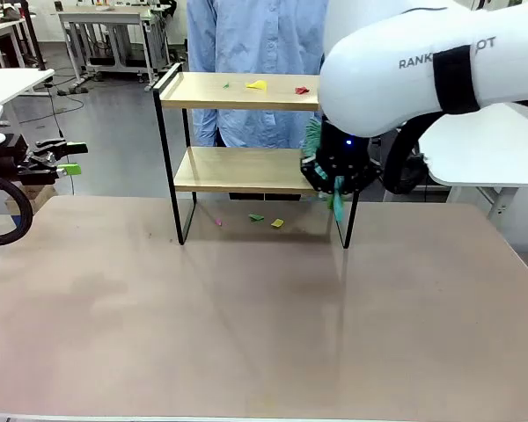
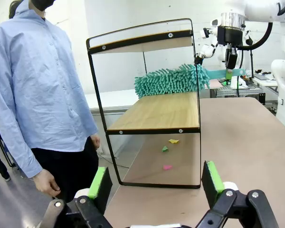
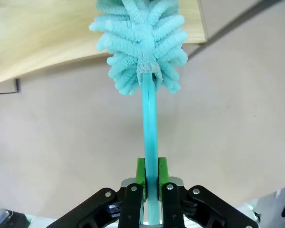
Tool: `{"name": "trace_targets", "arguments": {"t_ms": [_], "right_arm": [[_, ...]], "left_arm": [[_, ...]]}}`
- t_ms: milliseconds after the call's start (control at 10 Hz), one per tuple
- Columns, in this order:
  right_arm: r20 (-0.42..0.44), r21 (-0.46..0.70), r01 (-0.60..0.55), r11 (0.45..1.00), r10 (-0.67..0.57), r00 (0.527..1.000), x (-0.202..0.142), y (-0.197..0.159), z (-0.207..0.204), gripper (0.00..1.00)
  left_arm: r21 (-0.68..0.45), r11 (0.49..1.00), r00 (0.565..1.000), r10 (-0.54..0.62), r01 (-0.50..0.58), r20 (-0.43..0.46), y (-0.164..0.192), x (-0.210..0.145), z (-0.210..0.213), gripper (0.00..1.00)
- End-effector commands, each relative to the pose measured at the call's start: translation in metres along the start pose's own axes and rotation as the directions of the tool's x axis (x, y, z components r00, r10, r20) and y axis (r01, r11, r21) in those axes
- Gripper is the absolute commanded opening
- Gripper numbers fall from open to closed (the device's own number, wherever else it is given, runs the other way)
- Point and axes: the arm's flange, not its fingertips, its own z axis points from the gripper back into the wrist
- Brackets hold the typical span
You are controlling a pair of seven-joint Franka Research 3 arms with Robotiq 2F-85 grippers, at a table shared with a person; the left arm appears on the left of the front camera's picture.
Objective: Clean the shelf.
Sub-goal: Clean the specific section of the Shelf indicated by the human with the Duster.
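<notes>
**Position.** The shelf point(image 1: 202, 90) is standing at the far side of the table point(image 1: 246, 334), with a person point(image 2: 38, 85) waiting just behind it. The right arm is reaching in at the shelf's right end.

**Grippers.** The right gripper point(image 3: 151, 176) is clamping its green pads fully onto the thin handle of a teal microfibre duster point(image 2: 171, 80). The duster's head is lying over the right end of the lower board and appears to be resting on it. The left gripper point(image 2: 154, 183) is waiting well to the left with its jaws spread wide, holding nothing.

**Debris.** A yellow scrap point(image 1: 258, 85), a red scrap point(image 1: 301, 90) and a small green scrap point(image 1: 227, 85) are sitting on the top board. Three more scraps point(image 1: 257, 217) are lying on the table beneath the shelf.

**Risks, as judged.**
- The handle is slim and gripped near its end, so pressing the head sideways could twist it in the pads and spoil the stroke.
- The head is working close to the black frame post, where its fibres or the handle could snag and drag the light rack.
- The arm's bulky link is hanging just beside the top board, so lifting towards that tier could knock the shelf.
- Any sweep outwards is likely to send the scraps onto the table or towards the person rather than collecting them.
</notes>
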Motion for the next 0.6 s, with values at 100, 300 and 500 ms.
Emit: {"name": "trace_targets", "arguments": {"t_ms": [100,300,500], "right_arm": [[-0.026,-0.088,0.011,0.996,-0.013,1.0,-0.006,-0.033,-0.002,0.13],[0.063,-0.088,-0.027,0.996,0.033,0.997,-0.018,-0.037,0.015,0.13],[0.007,-0.07,0.01,0.998,-0.01,1.0,-0.006,-0.029,0.007,0.13]], "left_arm": [[-0.004,1.0,1.0,-0.008,0.008,-0.004,0.0,0.003,0.0,1.0],[-0.004,1.0,1.0,-0.008,0.008,-0.004,0.0,0.003,0.0,1.0],[-0.004,1.0,1.0,-0.008,0.008,-0.004,0.0,0.003,0.0,1.0]]}}
